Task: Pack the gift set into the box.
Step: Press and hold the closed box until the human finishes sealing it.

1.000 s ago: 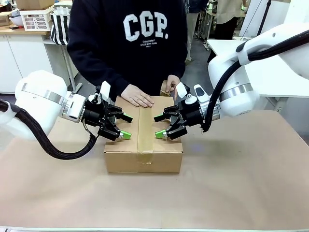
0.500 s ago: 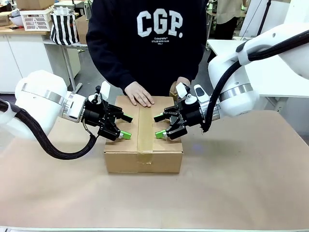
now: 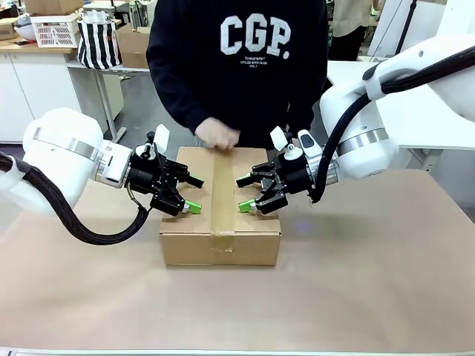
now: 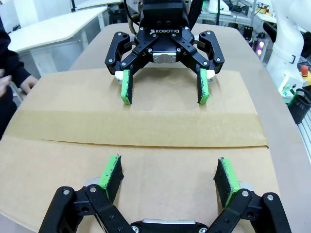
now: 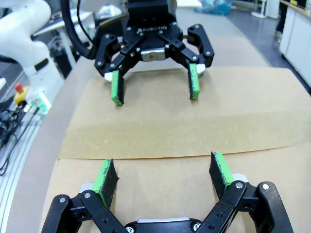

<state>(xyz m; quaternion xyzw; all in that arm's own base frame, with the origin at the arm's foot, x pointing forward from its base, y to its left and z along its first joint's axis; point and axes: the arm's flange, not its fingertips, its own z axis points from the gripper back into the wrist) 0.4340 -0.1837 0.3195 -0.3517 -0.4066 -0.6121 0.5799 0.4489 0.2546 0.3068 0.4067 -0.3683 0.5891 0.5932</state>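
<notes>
1. I am looking at the shallow rectangular brown corrugated cardboard box [image 3: 220,204], sitting on the brown paper-covered table [image 3: 371,282] midway between my two arms, its top flaps closed flat and a strip of brown tape [image 3: 222,189] running along the centre seam towards me and over the near edge.
2. I am holding the left gripper [image 3: 194,193] low over the left flap, jaws spread wide and gripping nothing; in the left wrist view its green pads [image 4: 112,172] are hanging just above the cardboard, short of the tape.
3. I am mirroring that with the right gripper [image 3: 243,194] over the right flap, likewise spread wide and empty, facing the other across the seam.
4. I judge both are poised this way to press the flaps or steady the carton while the seam is being sealed; whether the pads are touching the cardboard I cannot tell.
5. The person's hand [image 3: 217,136] is blurred at the far edge, near the far end of the tape.
6. Open tabletop is lying in front of the box and to both sides, so I am seeing room for drawing each arm outward; the far side is taken up by the person.
</notes>
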